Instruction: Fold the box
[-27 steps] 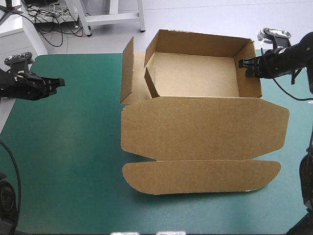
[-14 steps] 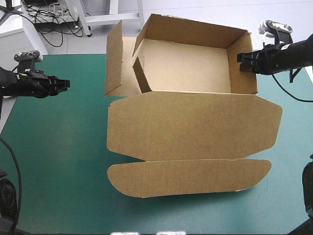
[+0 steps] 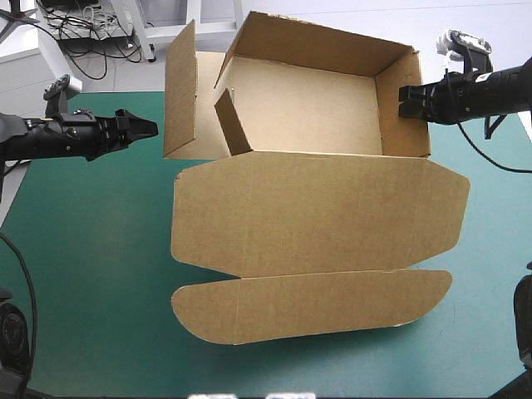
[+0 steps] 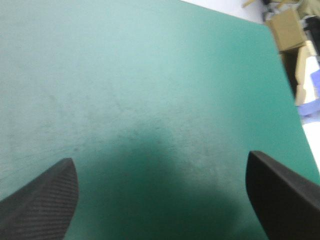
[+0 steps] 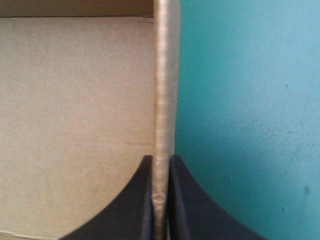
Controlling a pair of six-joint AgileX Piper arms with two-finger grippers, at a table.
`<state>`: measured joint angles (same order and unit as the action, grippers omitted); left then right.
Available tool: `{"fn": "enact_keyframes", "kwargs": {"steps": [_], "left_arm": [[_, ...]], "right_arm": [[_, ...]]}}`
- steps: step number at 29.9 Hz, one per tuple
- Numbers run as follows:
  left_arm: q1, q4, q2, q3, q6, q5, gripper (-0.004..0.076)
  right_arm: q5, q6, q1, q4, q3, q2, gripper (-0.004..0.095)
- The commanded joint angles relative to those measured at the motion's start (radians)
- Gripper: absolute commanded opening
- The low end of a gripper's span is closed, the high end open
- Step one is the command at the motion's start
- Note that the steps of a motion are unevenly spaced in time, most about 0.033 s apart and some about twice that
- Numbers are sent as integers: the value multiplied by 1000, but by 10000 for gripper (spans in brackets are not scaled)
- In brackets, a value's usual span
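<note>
Box (image 3: 316, 208): brown tray, walls up, lid and tuck flap lying flat toward near edge of table (image 3: 91, 274). Tray end sits at far edge. Left side flap stands splayed outward, small inner tab leans into tray (loose, not tucked). Right gripper (image 3: 402, 100) clamped on right wall. Left gripper (image 3: 148, 127) fingers apart, near left flap. Vs earlier: box slid left, left gripper moved in closer.
</note>
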<state>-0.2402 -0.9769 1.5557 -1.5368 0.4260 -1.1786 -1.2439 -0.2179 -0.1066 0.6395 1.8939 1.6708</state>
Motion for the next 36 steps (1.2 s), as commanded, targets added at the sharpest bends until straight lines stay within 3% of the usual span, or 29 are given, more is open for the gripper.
{"fn": "enact_keyframes", "kwargs": {"steps": [1, 5, 14, 20, 30, 36], "left_arm": [[5, -210, -41, -25, 32, -40, 650], [5, -280, -41, -25, 32, -104, 650], [60, -250, -66, -25, 32, -107, 643], [65, -238, -84, -25, 32, -107, 640], [88, -236, -92, -25, 27, -107, 640], [155, -242, -92, -25, 27, -107, 632]], "right_arm": [[-8, 0, -2, 73, 32, -47, -1], [-8, 0, 28, 69, 32, -33, 0], [107, 0, 168, 33, 32, 34, -1], [125, 0, 219, -13, 32, 87, 0], [269, 4, 309, 35, 32, 136, 0], [297, 0, 363, 33, 32, 176, 0]]}}
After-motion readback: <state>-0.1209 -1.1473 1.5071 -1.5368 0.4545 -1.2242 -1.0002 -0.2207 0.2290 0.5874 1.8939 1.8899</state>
